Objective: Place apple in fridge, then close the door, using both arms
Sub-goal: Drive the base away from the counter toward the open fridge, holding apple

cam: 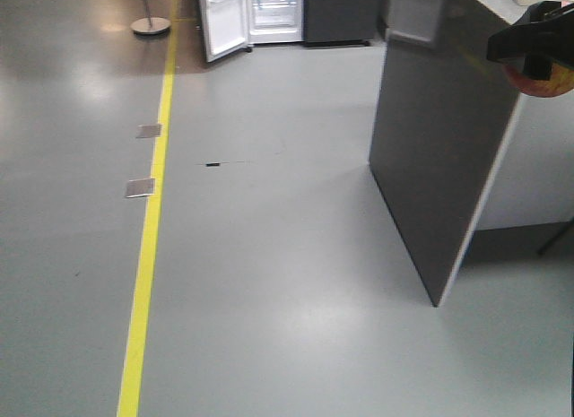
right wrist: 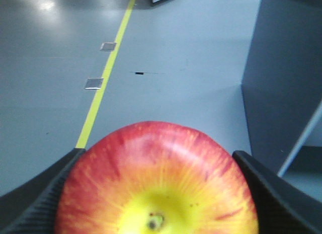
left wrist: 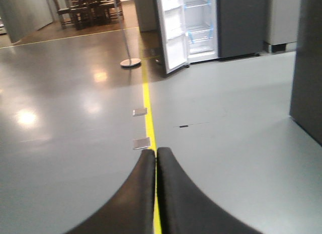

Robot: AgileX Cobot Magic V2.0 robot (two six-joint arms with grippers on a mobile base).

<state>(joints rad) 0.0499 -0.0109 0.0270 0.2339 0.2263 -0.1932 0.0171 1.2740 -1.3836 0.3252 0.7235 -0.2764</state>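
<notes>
apple clamped in r gripper, fills gap — l gripper closed tight, empty.

the fridge stands far back, its door open on its left. a floor line runs left of both, two floor plates just beside it. the apple sits in the right gripper, by a cabinet at right.

The black, curved left gripper, jaws pressed together, hangs above a yellow floor stripe; far ahead stands the tall dark grey fridge, white-lined door open.
</notes>
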